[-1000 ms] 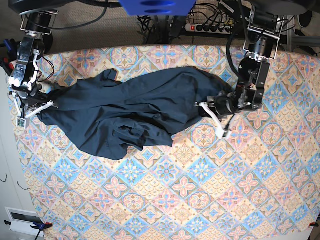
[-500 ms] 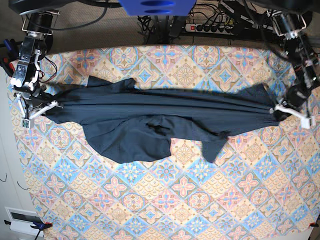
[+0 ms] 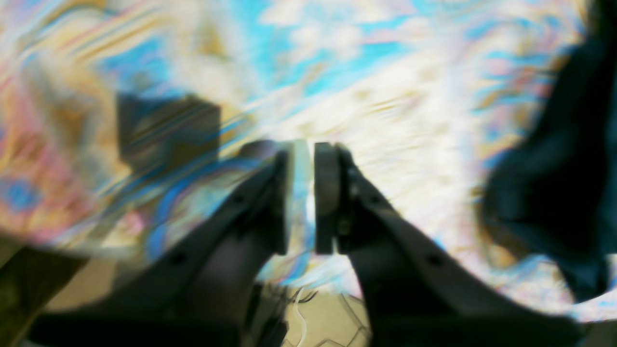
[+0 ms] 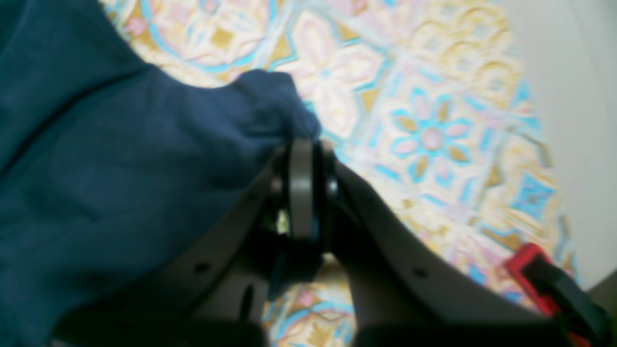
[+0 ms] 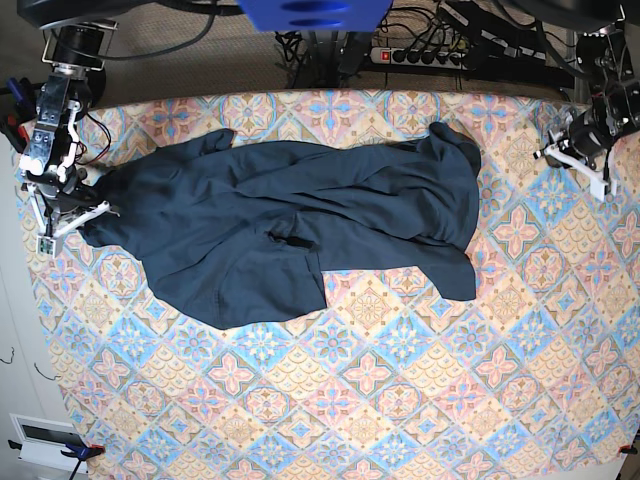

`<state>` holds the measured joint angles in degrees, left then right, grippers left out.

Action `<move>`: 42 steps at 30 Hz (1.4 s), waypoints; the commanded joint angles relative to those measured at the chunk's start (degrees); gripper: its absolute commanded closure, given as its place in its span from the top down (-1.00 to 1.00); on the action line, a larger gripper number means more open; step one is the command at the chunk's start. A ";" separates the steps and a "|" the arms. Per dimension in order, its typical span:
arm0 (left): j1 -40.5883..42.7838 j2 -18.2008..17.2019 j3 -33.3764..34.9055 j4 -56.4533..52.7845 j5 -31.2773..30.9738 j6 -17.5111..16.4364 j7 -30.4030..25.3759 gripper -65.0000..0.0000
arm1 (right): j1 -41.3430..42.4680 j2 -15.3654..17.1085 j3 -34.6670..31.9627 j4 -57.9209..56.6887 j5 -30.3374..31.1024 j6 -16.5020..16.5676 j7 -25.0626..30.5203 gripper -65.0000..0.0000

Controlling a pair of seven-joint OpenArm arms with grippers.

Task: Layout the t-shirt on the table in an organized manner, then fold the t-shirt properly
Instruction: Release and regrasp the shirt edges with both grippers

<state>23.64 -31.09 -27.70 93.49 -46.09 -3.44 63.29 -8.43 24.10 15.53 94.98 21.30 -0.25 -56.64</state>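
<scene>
Released from the left jaws (image 5: 576,165), the dark navy-teal cloth t-shirt (image 5: 290,225) has slumped crumpled across the patterned desk (image 5: 400,400), long axis left-right. Left jaws stand slightly parted, empty, apart from it. Right jaws (image 4: 308,188) pinch its opposite end.

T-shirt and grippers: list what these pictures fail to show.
- t-shirt: collar, sleeves and label hidden in folds, base view.
- left wrist view: motion blur smears the table; whether the left gripper touches anything is unclear.
- right gripper: cloth between its jaws hidden by fingers, right wrist view.
</scene>
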 commanded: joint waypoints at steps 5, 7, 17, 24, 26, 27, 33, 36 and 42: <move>-3.90 -1.13 -5.13 2.99 -4.68 0.15 -1.18 -0.58 | 0.56 1.35 0.43 1.33 -0.24 -0.14 0.95 -0.72; -7.95 0.19 -5.13 2.90 -5.39 0.15 -0.91 -0.58 | 0.47 1.35 0.43 1.59 -0.24 -0.14 0.95 -0.60; -28.25 8.72 16.85 0.27 9.47 0.15 -1.18 -0.57 | 0.38 -2.16 0.34 12.49 -0.24 -0.06 1.48 -0.20; -32.39 10.12 30.03 -4.04 18.79 0.15 -4.87 0.13 | 3.28 -0.76 -11.62 13.99 -0.24 0.12 1.57 -0.01; -32.30 10.12 30.82 -4.13 19.49 0.15 -5.31 0.32 | 7.68 -0.14 -16.45 12.41 -0.24 0.21 1.57 0.02; -32.30 10.12 30.82 -4.22 19.49 0.15 -5.22 0.37 | 9.88 -0.05 -18.47 10.91 -0.24 0.21 1.57 0.05; -32.21 10.12 30.74 -6.24 19.14 0.15 -5.31 0.39 | 22.18 2.23 -28.50 -3.33 -0.24 1.26 7.10 0.08; -30.80 10.12 30.38 -6.06 19.14 0.15 -5.31 0.39 | 27.20 3.38 -33.51 -11.95 -0.24 8.38 10.97 0.08; -29.04 9.95 30.30 -6.06 19.05 0.06 -5.40 0.39 | 32.82 3.46 -36.58 -26.10 -2.62 15.33 16.69 0.08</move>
<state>-4.43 -20.49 2.90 86.41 -26.81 -3.22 58.76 22.46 26.72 -21.41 67.70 18.06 15.29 -41.30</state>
